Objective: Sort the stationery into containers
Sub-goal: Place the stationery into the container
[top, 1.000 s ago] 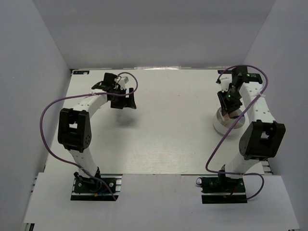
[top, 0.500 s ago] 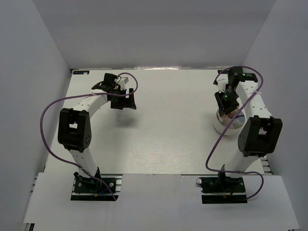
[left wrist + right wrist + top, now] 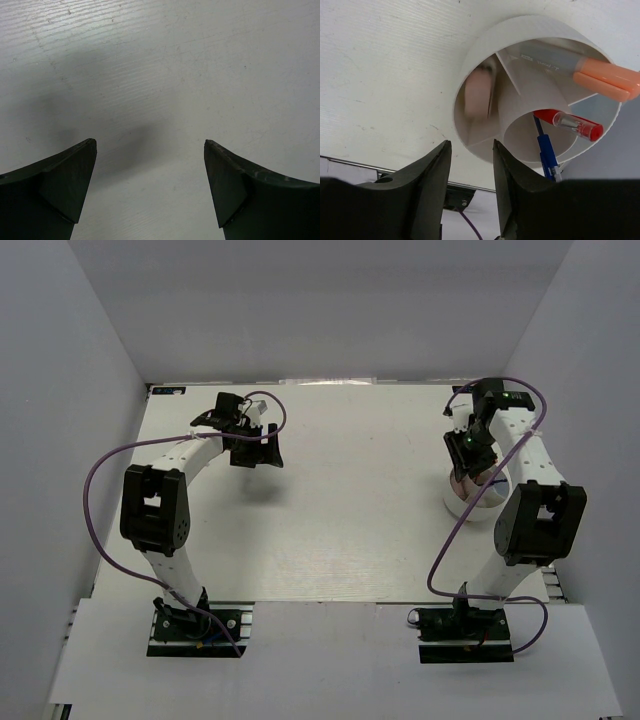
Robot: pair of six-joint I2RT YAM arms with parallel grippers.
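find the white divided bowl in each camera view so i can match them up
Top external: the bowl sits at the right, partly hidden under the right gripper.
Left wrist: not in it; only bare table beyond the left gripper.
Right wrist: the bowl fills the upper right, with the orange-capped marker inside.
Shared landmark: the right gripper, close by the bowl in both views that show it.

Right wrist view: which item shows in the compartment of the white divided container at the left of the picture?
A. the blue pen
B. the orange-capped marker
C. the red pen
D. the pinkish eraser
D: the pinkish eraser, blurred, shows in the left compartment of the divided container. The red pen and blue pen are in its round middle section, and the orange-capped marker is in the top one.
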